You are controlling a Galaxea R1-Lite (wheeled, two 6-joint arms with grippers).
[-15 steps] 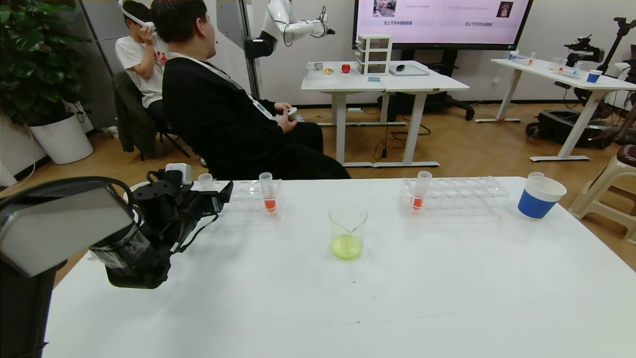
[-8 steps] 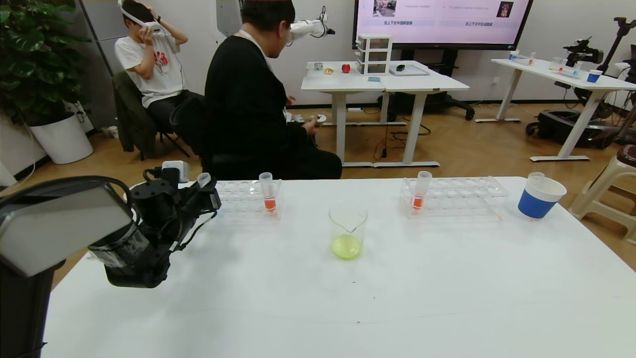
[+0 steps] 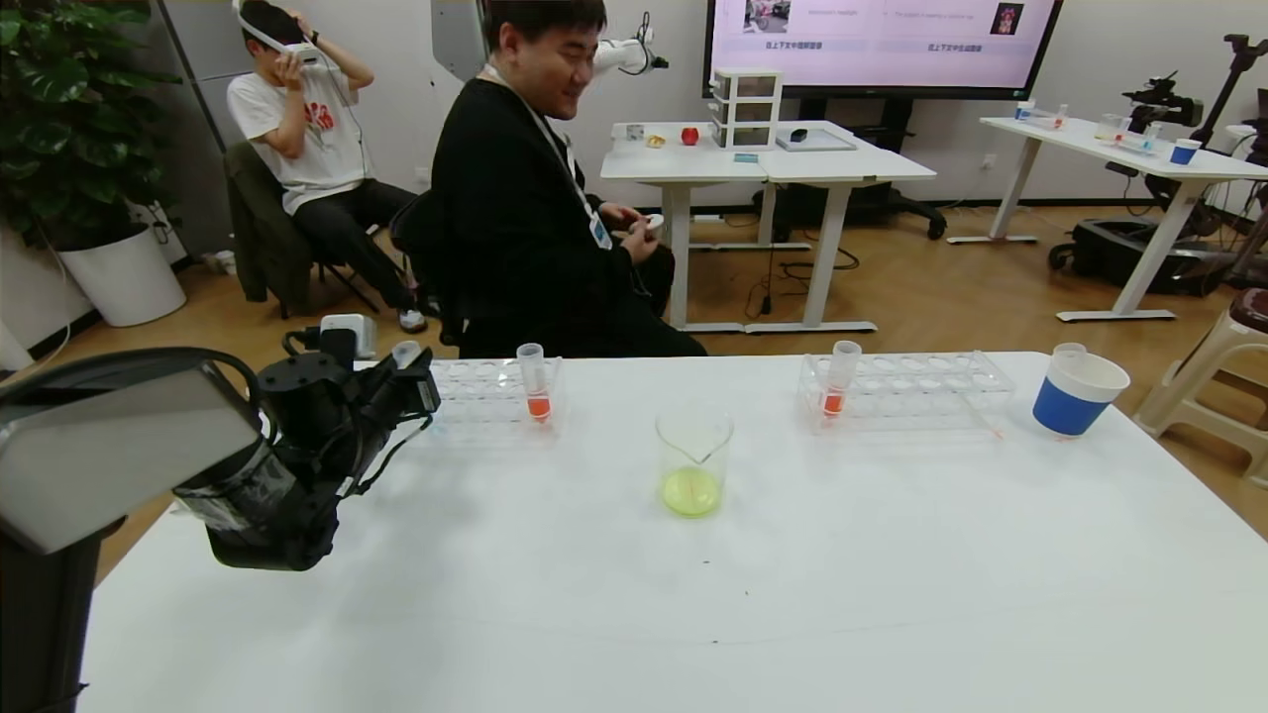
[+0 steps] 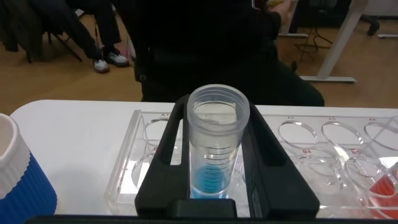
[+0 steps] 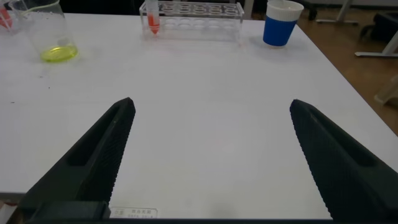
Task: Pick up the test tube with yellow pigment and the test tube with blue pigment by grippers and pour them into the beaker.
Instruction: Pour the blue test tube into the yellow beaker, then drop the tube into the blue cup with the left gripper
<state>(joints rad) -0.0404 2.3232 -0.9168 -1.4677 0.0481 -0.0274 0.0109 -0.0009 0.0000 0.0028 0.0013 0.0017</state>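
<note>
Table: we see the white table [image 3: 753, 594] with two clear racks along its far edge, the left rack [image 4: 323, 155] and the right rack [image 3: 906, 388], each holding an orange-red tube.
Beaker: the beaker [image 3: 693, 460] stands mid-table between the racks, with yellow-green liquid already in its bottom; we judge the yellow pour done, so the yellow tube's work is finished. We cannot make out the emptied yellow tube for certain; something pale stands in the paper cup [image 3: 1078, 392] at the far right, too small to name.
What changed: a second ago the left gripper [image 4: 217, 162] stood with its jaws spread around the tube at the left rack's near end; now they have closed in, and the arm has shifted slightly along the rack.
Left claw: clamped tight on the test tube with blue pigment [image 4: 216, 149], one finger on each side of its wall, below the rim.
Blue tube: upright, blue liquid pooled in its lower part, and still down in the left rack; we judge it gripped but not yet lifted.
Right claw: the right gripper [image 5: 211, 155] hangs over bare table with its fingers spread wide and nothing between them, out of the head view.
Meaning: the grasp looks secured, so we judge the next move to be a straight lift clear of the rack, then a carry to the beaker.
</note>
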